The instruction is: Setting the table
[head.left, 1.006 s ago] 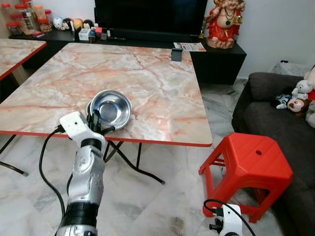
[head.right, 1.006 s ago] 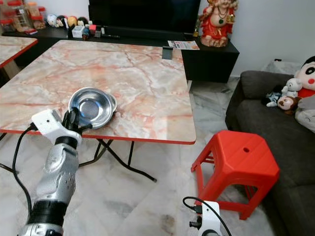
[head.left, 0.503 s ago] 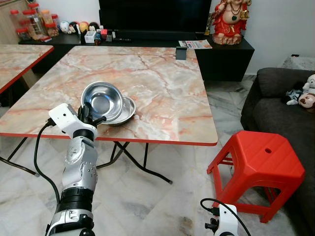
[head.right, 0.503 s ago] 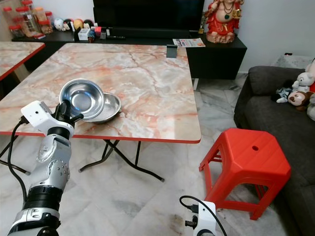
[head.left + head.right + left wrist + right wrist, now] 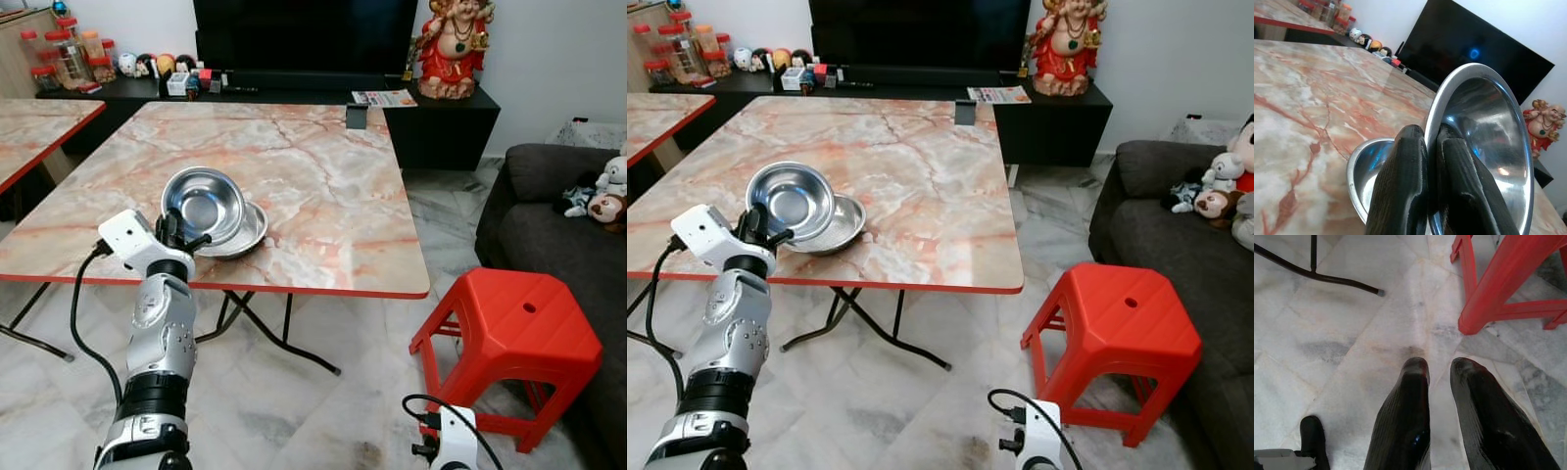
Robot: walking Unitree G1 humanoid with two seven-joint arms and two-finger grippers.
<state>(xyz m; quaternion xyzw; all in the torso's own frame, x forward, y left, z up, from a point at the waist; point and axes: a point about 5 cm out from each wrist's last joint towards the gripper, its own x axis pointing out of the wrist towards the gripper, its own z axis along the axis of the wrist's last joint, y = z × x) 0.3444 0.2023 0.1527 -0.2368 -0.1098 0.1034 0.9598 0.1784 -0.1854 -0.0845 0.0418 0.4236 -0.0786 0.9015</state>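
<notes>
Currently marble tabletop ahead of left hand; fingers pinched on near rim of tilted steel bowl, lifted over second bowl just beyond. Looks light, rigid, slick; rim pinch likely best. Right hand idle, slightly parted, empty.

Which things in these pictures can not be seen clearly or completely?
- Lower steel bowl: the tilted upper steel bowl, pinched at its rim by the left gripper, covers most of it in the eye views.
- Leaflet on the black cabinet: print too small to read.
- Small items below the television: too small to identify.
- Red stool: cut off by the right wrist view's edge.
</notes>
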